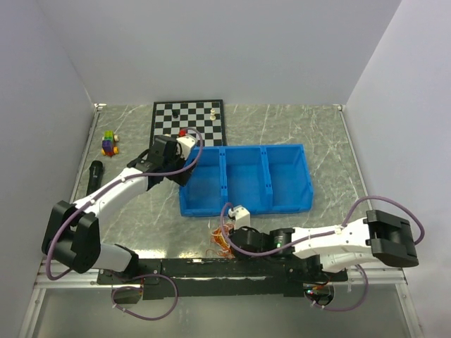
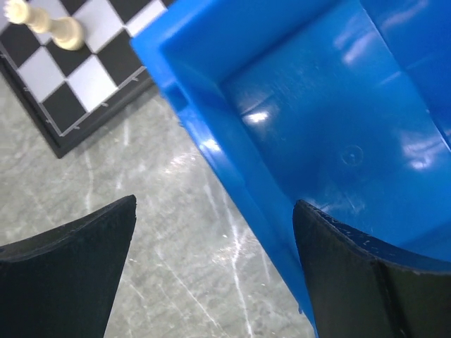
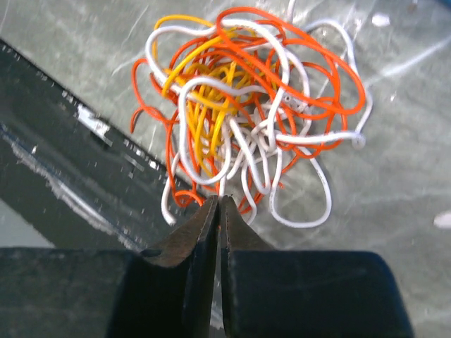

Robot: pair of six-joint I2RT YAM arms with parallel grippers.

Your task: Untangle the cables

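Cables [image 3: 254,120] (orange, white, yellow, all knotted) lie just before the blue bin's [image 1: 282,204] near wall. Left gripper [image 2: 215,208] gapes wide, empty, astride the bin's left wall; right gripper [image 3: 220,201] pinches a white strand at the tangle's edge.

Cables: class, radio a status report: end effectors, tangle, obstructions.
Left end effector open, straddling blue bin wall. Right end effector shut on cables, tangled. Black rail close beside.

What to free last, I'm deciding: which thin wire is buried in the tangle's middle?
The yellow wire; orange wires and white wires loop outside it.
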